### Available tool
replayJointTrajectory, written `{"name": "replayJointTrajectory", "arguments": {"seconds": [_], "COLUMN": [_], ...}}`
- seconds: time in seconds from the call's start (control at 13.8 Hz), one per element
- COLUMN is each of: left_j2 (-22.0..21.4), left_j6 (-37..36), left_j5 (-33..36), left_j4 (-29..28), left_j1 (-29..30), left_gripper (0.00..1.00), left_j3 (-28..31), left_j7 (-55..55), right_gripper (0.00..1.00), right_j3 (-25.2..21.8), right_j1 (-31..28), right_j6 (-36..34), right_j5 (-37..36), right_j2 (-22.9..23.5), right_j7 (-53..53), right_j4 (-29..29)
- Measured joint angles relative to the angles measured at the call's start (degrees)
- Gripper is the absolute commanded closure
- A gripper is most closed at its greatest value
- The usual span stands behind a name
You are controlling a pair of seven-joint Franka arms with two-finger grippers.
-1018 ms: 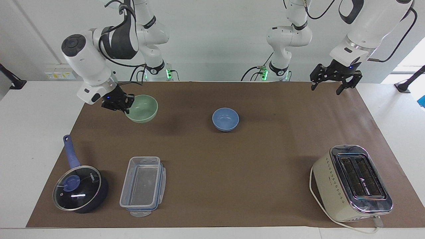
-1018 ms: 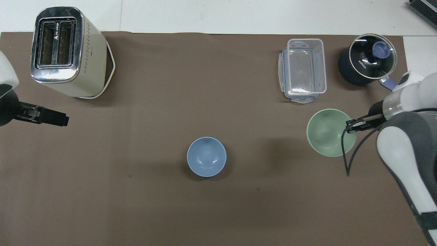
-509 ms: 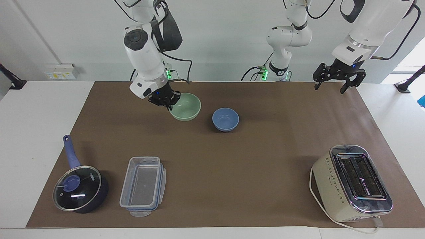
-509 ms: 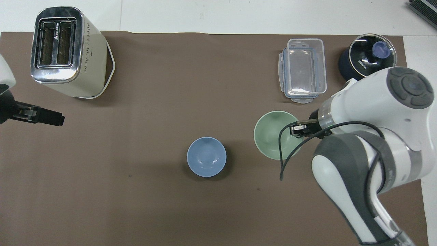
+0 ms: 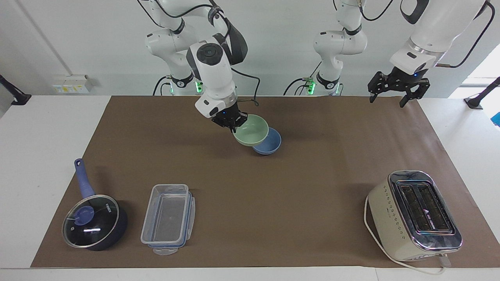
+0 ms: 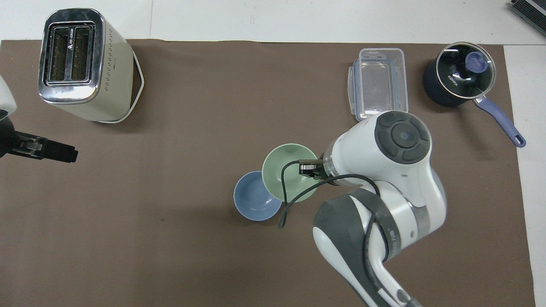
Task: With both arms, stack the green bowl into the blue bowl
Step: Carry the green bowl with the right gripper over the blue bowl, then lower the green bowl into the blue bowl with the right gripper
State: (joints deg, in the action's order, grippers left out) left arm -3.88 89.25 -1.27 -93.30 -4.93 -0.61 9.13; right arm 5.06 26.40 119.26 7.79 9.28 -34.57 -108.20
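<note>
The green bowl (image 5: 251,130) is airborne, gripped by its rim on the side toward the right arm's end of the table, and it now overlaps the blue bowl (image 5: 269,143) in both views. A second ago it hung well apart from the blue bowl, near the right arm's end of the mat; half a second ago it was just beside it. So the carry has covered nearly the whole gap.

The right gripper (image 5: 230,119) is clenched on the green bowl's rim, one finger inside and one outside. The bowl tilts slightly, its open face turned a little toward the facing camera. It is not yet centred: from overhead the green bowl (image 6: 290,172) covers only the edge of the blue bowl (image 6: 254,197) on the right arm's side (whether the two touch I cannot tell; the facing view suggests the green one rides above).

The blue bowl sits on the brown mat (image 5: 297,183) mid-table, unmoved across all three moments.

Judgement: transport step almost complete. What remains is a short further shift to centre, then lowering and release.

The left gripper (image 5: 394,89) waits over the mat's edge at the left arm's end, fingers spread and empty; it has drifted only slightly.

Bystanders, all unchanged: toaster (image 5: 414,214), clear lidded container (image 5: 168,217), dark blue saucepan (image 5: 93,220) with glass lid.
</note>
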Motion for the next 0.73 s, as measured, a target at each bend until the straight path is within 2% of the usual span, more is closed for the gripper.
{"name": "replayJointTrajectory", "arguments": {"seconds": [0.36,0.73], "left_j2": [0.00,0.00], "left_j6": [-0.08,-0.11], "left_j5": [0.00,0.00], "left_j4": [0.00,0.00], "left_j1": [0.00,0.00], "left_gripper": [0.00,0.00], "left_j3": [-0.04,-0.06], "left_j7": [0.00,0.00], "right_gripper": [1.00,1.00], "right_j3": [-0.01,-0.03], "right_j1": [2.85,3.27], "right_j6": [3.46,3.46], "right_j5": [1.15,1.15], "right_j2": [3.35,3.61], "right_j7": [-1.96,-1.96], "right_j4": [-0.24,-2.47]}}
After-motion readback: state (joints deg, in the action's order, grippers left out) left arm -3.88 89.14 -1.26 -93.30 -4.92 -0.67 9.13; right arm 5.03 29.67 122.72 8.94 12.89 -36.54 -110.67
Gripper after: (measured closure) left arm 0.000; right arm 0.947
